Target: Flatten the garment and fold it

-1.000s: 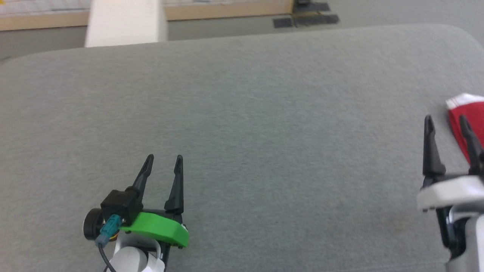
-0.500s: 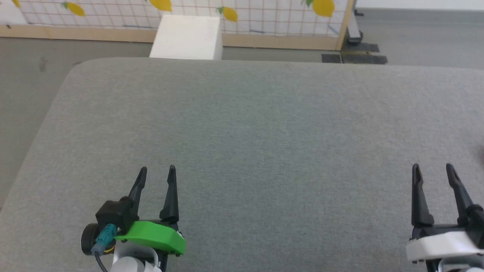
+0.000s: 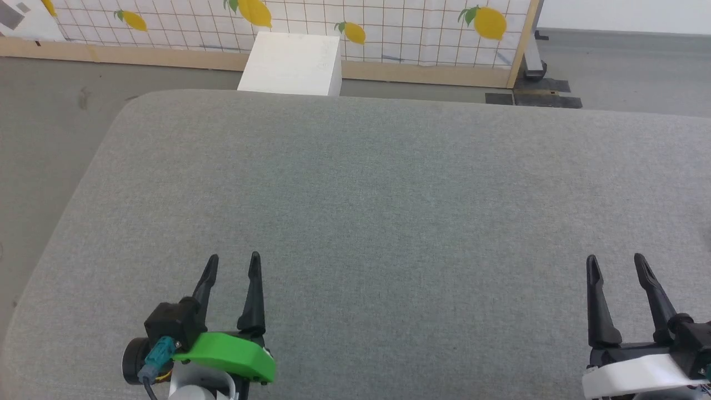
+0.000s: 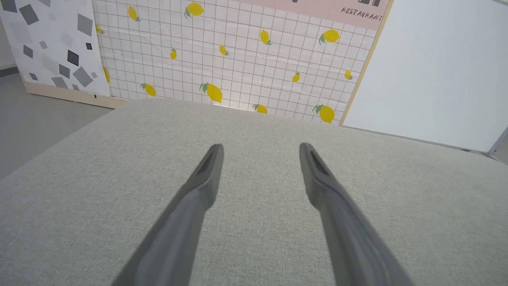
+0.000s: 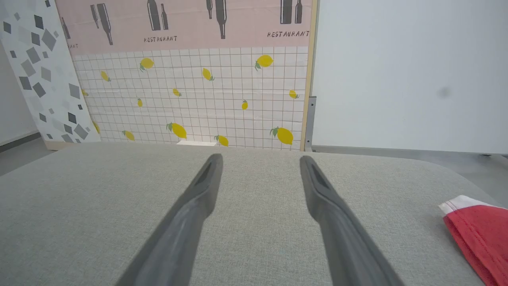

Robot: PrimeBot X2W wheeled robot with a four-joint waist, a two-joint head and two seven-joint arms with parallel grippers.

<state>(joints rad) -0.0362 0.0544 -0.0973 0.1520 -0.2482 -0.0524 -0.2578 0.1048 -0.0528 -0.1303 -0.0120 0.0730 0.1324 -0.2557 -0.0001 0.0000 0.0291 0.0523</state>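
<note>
Sits at the very end of folding, with left pincer [image 3: 234, 255] and right pincer [image 3: 614, 258] both spread wide and empty over the grey bench's [image 3: 389, 183] near side, the garment [image 5: 480, 230] lying at the bench's right end, likely calling for no further reach.

Left gripper [image 3: 234, 257] and right gripper [image 3: 615, 258] are held well apart, both pointing forward, jaws spread wide and empty.
</note>
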